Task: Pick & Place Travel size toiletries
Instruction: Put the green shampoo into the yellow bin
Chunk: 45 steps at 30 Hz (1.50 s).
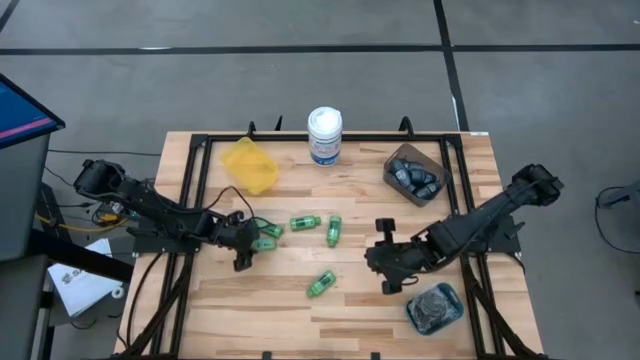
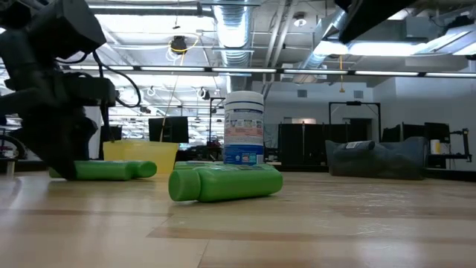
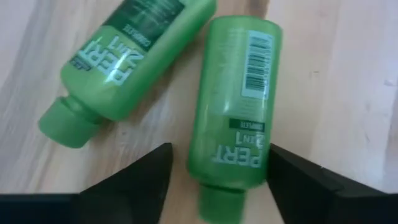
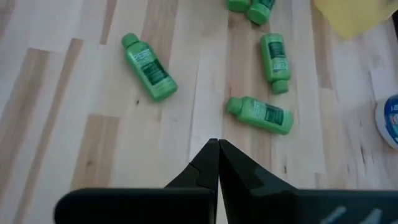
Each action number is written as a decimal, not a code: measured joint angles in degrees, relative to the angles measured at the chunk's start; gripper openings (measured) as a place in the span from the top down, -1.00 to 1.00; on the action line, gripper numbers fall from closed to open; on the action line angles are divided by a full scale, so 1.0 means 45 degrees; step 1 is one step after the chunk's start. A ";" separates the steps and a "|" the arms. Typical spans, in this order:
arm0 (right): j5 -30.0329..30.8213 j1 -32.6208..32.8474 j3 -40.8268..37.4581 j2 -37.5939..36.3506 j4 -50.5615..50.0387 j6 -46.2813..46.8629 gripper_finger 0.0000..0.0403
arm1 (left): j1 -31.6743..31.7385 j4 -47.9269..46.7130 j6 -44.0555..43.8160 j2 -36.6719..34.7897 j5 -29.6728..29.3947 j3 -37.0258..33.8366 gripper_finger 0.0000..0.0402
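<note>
The white tub with the blue label stands upright at the far middle of the wooden table, and everything else is placed from it.

The left gripper is low over the boards, forward and to the left of the tub. Its fingers stand apart, one on each side of a green bottle lying label-up with its cap toward the wrist camera; from the wrist view I cannot tell whether the pads touch it. A second green bottle lies just beside it, tilted.

Three more green bottles lie loose on the wood in front of the tub: one almost straight ahead of it, one just to the right of that, and one farther forward, well apart from the pair. From table height the nearest bottle lies on its side in front of the tub.

The yellow bin sits tipped to the tub's left. The brown bin, to the tub's right, holds dark blue-grey mini bottles. The teal bin, far forward and right of the tub, holds dark shiny-wrapped discs.

The right gripper hovers forward and right of the tub, between the brown and teal bins, its fingers pressed together on nothing
</note>
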 joint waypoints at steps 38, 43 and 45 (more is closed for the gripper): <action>-0.0661 -0.0758 -0.3988 0.0000 0.6355 -0.0977 1.00 | 0.7925 0.0091 0.3704 -0.4746 -0.4841 0.1917 0.18; -0.0665 -0.0701 -0.4012 0.0000 0.6326 -0.0710 1.00 | 1.0326 0.0124 0.3726 -0.3179 -0.2824 0.1915 0.19; -0.0665 -0.0692 -0.4012 0.0000 0.6331 -0.0646 1.00 | 1.0873 0.0113 0.3915 -0.2471 -0.2520 0.1917 0.19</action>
